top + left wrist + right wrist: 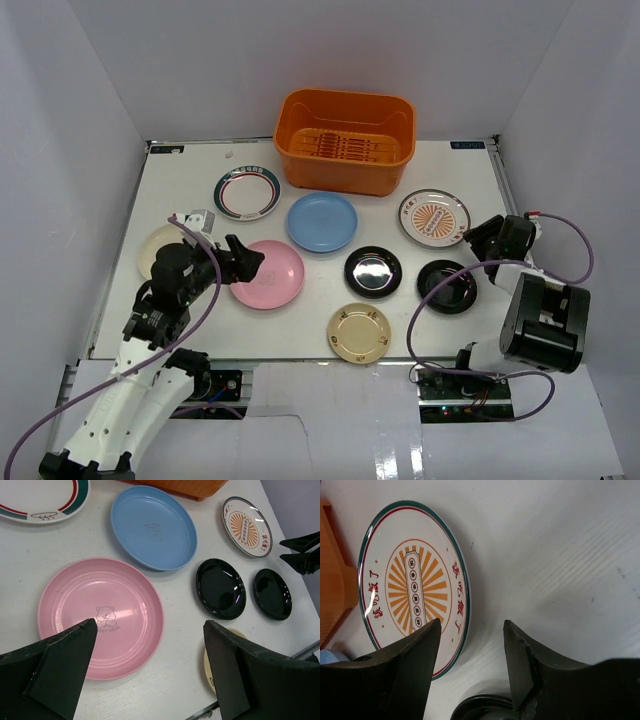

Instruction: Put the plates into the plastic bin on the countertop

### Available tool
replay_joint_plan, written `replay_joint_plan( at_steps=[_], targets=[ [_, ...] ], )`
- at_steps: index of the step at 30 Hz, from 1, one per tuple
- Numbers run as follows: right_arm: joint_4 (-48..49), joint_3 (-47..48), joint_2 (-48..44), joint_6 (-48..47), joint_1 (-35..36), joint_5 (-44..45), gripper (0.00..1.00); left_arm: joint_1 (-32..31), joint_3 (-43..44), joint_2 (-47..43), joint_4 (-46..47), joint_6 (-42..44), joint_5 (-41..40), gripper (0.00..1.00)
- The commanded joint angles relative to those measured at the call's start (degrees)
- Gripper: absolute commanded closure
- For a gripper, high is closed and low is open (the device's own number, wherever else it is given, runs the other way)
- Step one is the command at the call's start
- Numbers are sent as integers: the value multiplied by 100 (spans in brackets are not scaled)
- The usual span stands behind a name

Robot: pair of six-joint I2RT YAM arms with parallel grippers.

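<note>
White counter [180, 190] carries the plastic bin [345, 175] at its far edge; apparently no plates lie inside. In front of the bin, the left tool [150, 624], spread, hovers above the pink plate [100, 610]. The right tool [472, 624], also spread, lines up beside the orange-patterned plate [412, 585] rim, likely for an edge pinch.

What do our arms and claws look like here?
Left arm: white lower shell, black upper joints. Right arm: boxy black housing, white base link. Purple cables loop along both. Left claw and right claw: matte black wedge fingers.
</note>
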Motion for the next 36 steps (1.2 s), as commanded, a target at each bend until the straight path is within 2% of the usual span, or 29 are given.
replay_joint_plan(
  at_steps=[1, 5, 8, 10, 11, 12, 13, 15, 17, 20, 21, 24, 26, 28, 29, 31, 32, 33, 36],
  targets=[
    [966, 158, 533, 195, -62, -959, 41, -42, 51, 45, 43, 92, -36, 2],
    [1387, 150, 1123, 503, -54, -1286, 43, -42, 60, 124, 43, 101, -9, 2],
    [1809, 123, 1536, 696, -54, -1436, 48, -42, 60, 185, 70, 118, -36, 2],
    [1960, 150, 1809, 862, -54, -1506, 55, -33, 77, 264, 87, 127, -71, 2],
    [2091, 167, 1871, 890, -62, -1515, 60, -42, 86, 291, 113, 136, -71, 3],
    [2136, 167, 1915, 942, -62, -1498, 74, -42, 86, 378, 148, 127, -88, 4],
    [2136, 150, 1872, 977, -62, -1324, 82, -42, 86, 431, 166, 118, -88, 6],
    [2136, -25, 1453, 1118, -106, -1077, 92, -33, 112, 589, 289, 66, -115, 8],
    [2136, -166, 978, 1197, -124, -708, 92, -42, 183, 747, 464, -40, -106, 15],
    [1996, -202, -130, 1285, -124, -487, 92, -33, 472, 1239, 684, -189, -141, 20],
    [1943, -141, -611, 1303, -115, -496, 92, -42, 682, 1397, 728, -233, -254, 21],
    [1785, 289, -1307, 1338, -89, -697, 92, -24, 964, 2065, 1053, -531, -579, 20],
    [1741, 824, -1459, 1260, 77, -926, 92, 2, 1272, 2653, 1299, -663, -668, 18],
    [1338, 1798, -1285, 848, 367, -1154, 92, 212, 1693, 3092, 1353, -777, -713, 11],
    [1154, 2202, -1101, 637, 769, -1233, 92, 352, 1816, 3547, 1423, -857, -591, 10],
    [627, 3142, -329, -153, 1254, -1252, 92, 836, 2054, 3954, 1581, -1068, -247, 9],
    [33, 4113, 13, -347, 1604, -1226, 92, 1003, 2151, 4356, 1625, -1147, -125, 9],
    [-182, 4575, 669, -497, 1886, -1260, 92, 1317, 2256, 4552, 1634, -1200, -10, 9],
    [-561, 5965, 1839, -823, 2354, -1235, 92, 1697, 2704, 5227, 1520, -1086, -115, 9]
  ],
)
